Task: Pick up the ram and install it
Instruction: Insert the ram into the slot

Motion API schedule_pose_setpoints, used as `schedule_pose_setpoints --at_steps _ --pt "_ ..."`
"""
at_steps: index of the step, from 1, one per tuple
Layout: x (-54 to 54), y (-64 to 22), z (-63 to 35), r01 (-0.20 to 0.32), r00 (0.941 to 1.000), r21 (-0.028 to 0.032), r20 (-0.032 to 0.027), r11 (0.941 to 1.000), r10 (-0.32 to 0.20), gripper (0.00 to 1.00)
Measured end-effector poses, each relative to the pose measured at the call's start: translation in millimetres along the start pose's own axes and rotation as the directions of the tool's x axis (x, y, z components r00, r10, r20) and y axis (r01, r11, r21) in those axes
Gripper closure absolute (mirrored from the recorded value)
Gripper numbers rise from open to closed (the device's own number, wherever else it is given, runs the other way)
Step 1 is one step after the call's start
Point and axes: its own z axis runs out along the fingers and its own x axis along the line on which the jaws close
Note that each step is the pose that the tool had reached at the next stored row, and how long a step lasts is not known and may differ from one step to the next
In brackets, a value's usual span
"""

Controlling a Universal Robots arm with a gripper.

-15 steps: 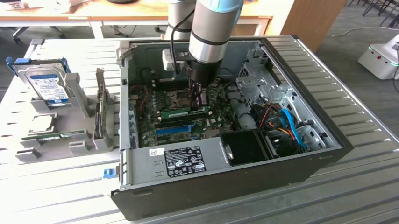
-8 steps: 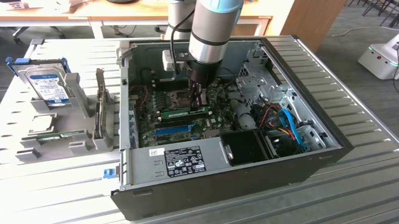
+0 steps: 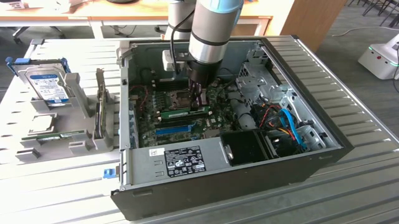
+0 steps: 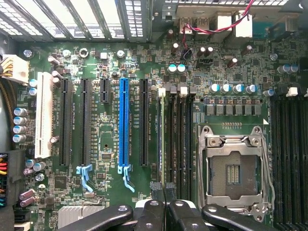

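Observation:
The ram (image 3: 181,112) is a long green stick standing on edge in a memory slot of the motherboard (image 3: 218,100) inside the open computer case (image 3: 311,154). My gripper (image 3: 199,101) reaches straight down into the case and is shut on the stick's top edge near one end. In the wrist view the ram (image 4: 162,134) shows as a thin pale green edge running away from my gripper (image 4: 163,192). Its dark fingertips (image 4: 156,191) pinch the stick in the slot nearest the blue expansion slot (image 4: 123,125).
The empty processor socket (image 4: 233,168) lies beside the memory slots, and more black slots (image 4: 288,144) lie beyond it. Outside the case, at the exterior view's left, a grey holder (image 3: 74,140) carries a hard drive (image 3: 50,88) and another green stick (image 3: 53,136). Case walls, cables (image 3: 290,126) and a drive cage (image 3: 262,79) surround the board.

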Motion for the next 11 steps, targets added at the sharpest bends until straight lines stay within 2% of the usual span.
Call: schedule_pose_setpoints --at_steps 11 --pt "0.0 -1.7 -0.2 0.000 1.0000 0.0001 -0.0001 1.0000 0.000 0.88"
